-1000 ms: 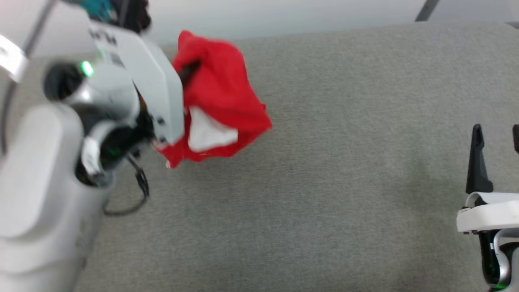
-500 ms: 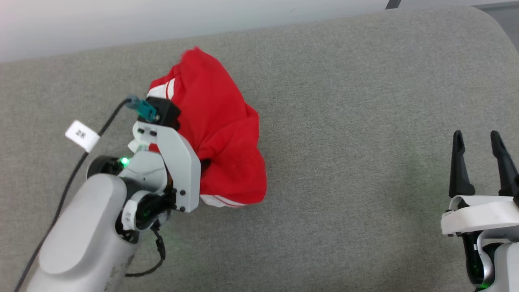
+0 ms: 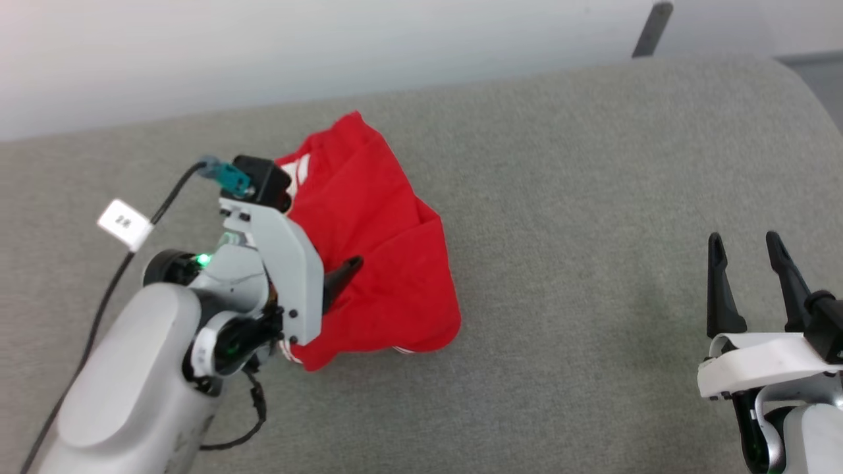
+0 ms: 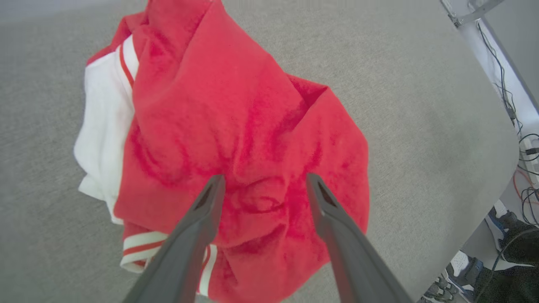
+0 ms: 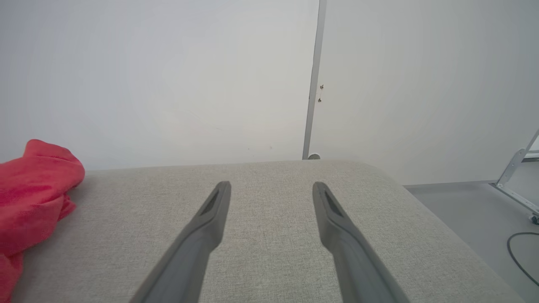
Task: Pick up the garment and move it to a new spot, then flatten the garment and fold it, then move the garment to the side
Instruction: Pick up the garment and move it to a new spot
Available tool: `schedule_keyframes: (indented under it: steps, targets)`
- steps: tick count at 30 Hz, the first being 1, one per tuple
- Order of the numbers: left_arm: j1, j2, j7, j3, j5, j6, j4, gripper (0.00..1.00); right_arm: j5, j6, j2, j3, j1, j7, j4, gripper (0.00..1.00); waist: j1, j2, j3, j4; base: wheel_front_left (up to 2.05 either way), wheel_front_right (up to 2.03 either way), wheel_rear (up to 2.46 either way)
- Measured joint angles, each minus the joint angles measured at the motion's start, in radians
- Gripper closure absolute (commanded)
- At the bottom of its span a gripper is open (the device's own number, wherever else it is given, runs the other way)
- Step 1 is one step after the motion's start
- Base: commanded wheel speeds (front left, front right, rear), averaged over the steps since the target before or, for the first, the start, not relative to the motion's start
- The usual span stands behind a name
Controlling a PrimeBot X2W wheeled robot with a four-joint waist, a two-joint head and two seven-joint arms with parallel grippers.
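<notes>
1. As the left wrist view looked along the left gripper (image 4: 265, 179), its two dark fingers (image 4: 198, 227) stood wide apart and clamped nothing.
2. The garment (image 4: 236, 126) lay as a crumpled heap directly below and ahead of these fingers. Both tips were over its red part, and red cloth showed in the gap between them. Whether the tips touched the cloth, I could not tell.
3. In the same view a white panel (image 4: 103, 126) with a thin red stripe sat on the left side of the heap, beyond the left finger. A striped hem (image 4: 141, 246) lay just beside the lower part of that finger.
4. In the head view the heap rested on the grey padded surface (image 3: 593, 197), on the robot's left side. It lay just beside the pale wrist housing (image 3: 290, 263) of the left arm, and one dark finger pointed onto the red fabric.
5. The right gripper (image 3: 743, 240) was at the lower right of the head view, its fingers apart and holding nothing. It was well apart from the garment, with bare grey surface between them.
6. In the right wrist view the garment was at the far left edge, well to the left of both fingers. Past the tips the surface ended in a rounded edge, and behind it stood a pale wall (image 5: 168, 84) with a thin vertical strip (image 5: 313, 80).
</notes>
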Motion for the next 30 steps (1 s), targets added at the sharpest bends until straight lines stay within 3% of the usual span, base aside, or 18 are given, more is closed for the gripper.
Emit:
schedule_keyframes:
  steps: [9, 19, 30]
  targets:
    - [0.111, 0.049, -0.160, 0.067, 0.016, -0.006, -0.107, 0.00, 0.004, 0.000, -0.020, 0.031, 0.029, 0.023, -0.004, 0.00, -0.0001, 0.0000, -0.093, 0.041, 0.00, 0.00, 0.00]
    - [0.308, 0.079, -0.503, 0.203, 0.040, -0.042, -0.184, 0.00, 0.020, 0.000, -0.058, 0.056, 0.083, 0.031, -0.002, 0.00, 0.0000, 0.0000, -0.183, 0.097, 0.00, 0.00, 0.00]
    - [0.531, 0.087, -0.877, 0.312, 0.097, -0.090, -0.119, 0.00, 0.021, 0.000, -0.077, 0.044, 0.138, 0.015, -0.007, 0.00, 0.0000, 0.0000, -0.235, 0.172, 0.00, 0.00, 0.00]
